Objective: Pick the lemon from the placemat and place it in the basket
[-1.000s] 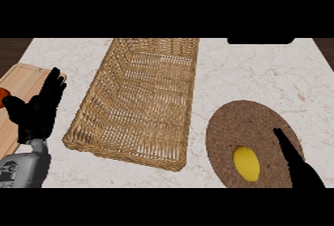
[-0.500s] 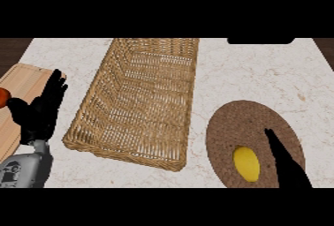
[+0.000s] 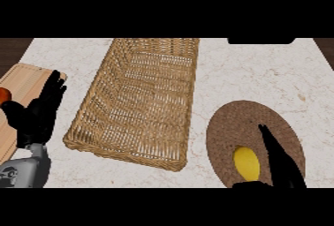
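Observation:
A yellow lemon point(image 3: 246, 163) lies on the round brown placemat point(image 3: 244, 123) at the lower right of the head view. My right hand point(image 3: 280, 161) rises from the bottom edge just right of the lemon, fingers straight, thumb showing below the fruit; it is open and close beside the lemon, not curled round it. The long woven basket point(image 3: 140, 99) stands in the middle, holding nothing. My left hand point(image 3: 36, 117) rests open at the far left, fingers up, beside the basket's left wall.
A wooden cutting board point(image 3: 23, 86) lies at the left edge with a red-orange object point(image 3: 4, 94) on it, partly cut off. A dark object point(image 3: 261, 40) sits at the counter's far edge, upper right. Bare marble counter point(image 3: 261, 75) lies between basket and placemat.
My right hand has shifted left, closer to the lemon. The view has barely changed, with the red-orange object on the board still in sight. The left hand stays still.

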Motion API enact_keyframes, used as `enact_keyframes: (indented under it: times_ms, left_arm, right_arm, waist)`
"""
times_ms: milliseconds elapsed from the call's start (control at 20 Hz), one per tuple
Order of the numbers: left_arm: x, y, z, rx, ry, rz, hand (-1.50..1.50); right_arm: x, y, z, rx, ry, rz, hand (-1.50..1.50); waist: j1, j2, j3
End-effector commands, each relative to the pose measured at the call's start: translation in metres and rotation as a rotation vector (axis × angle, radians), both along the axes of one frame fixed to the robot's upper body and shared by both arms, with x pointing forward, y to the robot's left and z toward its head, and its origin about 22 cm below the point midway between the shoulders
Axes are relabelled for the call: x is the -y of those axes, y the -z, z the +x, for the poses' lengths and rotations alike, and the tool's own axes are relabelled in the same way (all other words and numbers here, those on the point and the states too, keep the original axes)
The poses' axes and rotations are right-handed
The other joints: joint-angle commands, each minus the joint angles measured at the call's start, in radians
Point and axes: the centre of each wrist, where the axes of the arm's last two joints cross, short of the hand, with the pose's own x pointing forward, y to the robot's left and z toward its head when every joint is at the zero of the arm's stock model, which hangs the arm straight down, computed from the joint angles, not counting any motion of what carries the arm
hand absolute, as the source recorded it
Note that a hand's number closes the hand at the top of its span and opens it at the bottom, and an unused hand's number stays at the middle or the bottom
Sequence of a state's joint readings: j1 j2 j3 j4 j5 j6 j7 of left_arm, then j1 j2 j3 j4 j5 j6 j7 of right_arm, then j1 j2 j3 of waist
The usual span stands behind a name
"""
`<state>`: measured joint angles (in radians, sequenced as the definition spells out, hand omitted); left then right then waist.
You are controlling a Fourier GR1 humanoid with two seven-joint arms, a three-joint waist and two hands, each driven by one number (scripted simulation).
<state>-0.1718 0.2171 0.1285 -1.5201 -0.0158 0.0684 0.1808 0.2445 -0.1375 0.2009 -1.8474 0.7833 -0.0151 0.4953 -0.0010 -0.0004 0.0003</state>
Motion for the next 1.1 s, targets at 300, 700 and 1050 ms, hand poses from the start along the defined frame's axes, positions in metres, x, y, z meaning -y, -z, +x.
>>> enact_keyframes:
  times_ms: [300, 700, 1050]
  left_arm:
    - [-0.011, 0.002, 0.01, -0.001, -0.01, -0.017, 0.0]
    - [-0.01, -0.011, 0.007, -0.005, -0.008, 0.001, 0.0]
    - [-0.005, 0.01, 0.0, -0.003, 0.008, 0.007, 0.0]
  right_arm:
    - [-0.003, 0.02, 0.003, -0.04, -0.011, 0.0, -1.5]
    - [0.004, 0.044, -0.002, -0.15, -0.201, -0.067, 1.5]
    - [-0.012, 0.054, -0.003, -0.104, -0.197, 0.009, 1.5]
  waist:
    - [-0.002, 0.0, 0.0]
    - [0.003, 0.0, 0.0]
    - [0.0, 0.001, 0.0]
